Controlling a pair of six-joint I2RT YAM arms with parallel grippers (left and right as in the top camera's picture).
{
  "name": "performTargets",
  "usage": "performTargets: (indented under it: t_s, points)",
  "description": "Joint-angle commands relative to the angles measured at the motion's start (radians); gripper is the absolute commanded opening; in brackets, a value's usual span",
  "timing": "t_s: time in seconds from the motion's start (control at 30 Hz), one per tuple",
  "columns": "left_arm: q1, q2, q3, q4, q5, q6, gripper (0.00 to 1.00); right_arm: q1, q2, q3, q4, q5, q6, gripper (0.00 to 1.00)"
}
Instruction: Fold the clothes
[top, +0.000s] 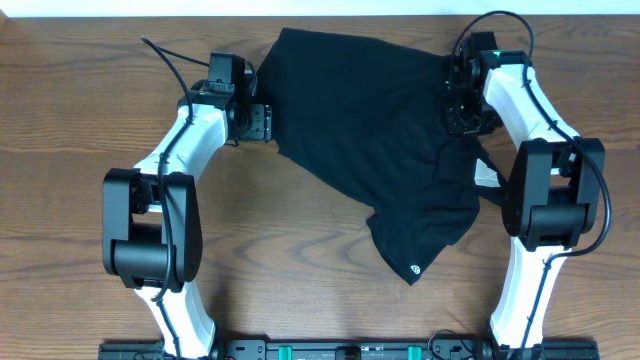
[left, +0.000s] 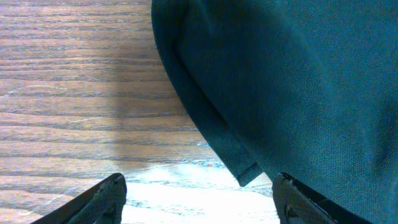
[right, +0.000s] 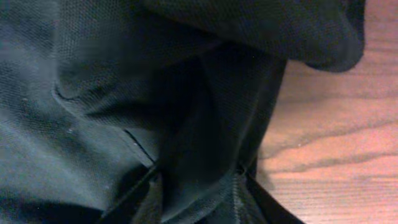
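The clothes are one black shirt, spread crumpled from the table's far middle down to a lobe with a small white logo. My left gripper stands open at the shirt's left edge. In the left wrist view a hem corner lies just inside the right finger, and the left gripper has bare wood under it. My right gripper is at the shirt's right edge. In the right wrist view its fingers are part open around a bunched fold of the black fabric.
The wooden table runs under everything. Both arms' white links and black bases stand at the left and right. A strip of white shows beside the right arm.
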Motion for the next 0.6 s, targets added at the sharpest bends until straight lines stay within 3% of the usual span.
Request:
performTargets:
  t_s: [0.0,0.07,0.17,0.4,0.57]
  points:
    - [0.005,0.008,-0.003,-0.002,-0.009,0.006,0.77,-0.010,-0.043,0.009,-0.007,0.017,0.010,0.37]
    - [0.005,0.008,-0.003,-0.002,-0.009,0.006,0.76,-0.010,-0.043,0.009,-0.014,0.018,0.017,0.32]
    - [0.005,0.008,-0.003,-0.002,-0.009,0.006,0.76,-0.011,-0.044,0.009,-0.016,0.044,0.039,0.01]
    - [0.005,0.008,-0.003,-0.002,-0.009,0.006,0.76,-0.052,-0.080,0.029,-0.009,0.120,0.046,0.01]
    - [0.005,0.008,-0.003,-0.002,-0.009,0.006,0.76,-0.157,-0.096,0.089,0.089,0.115,-0.010,0.01]
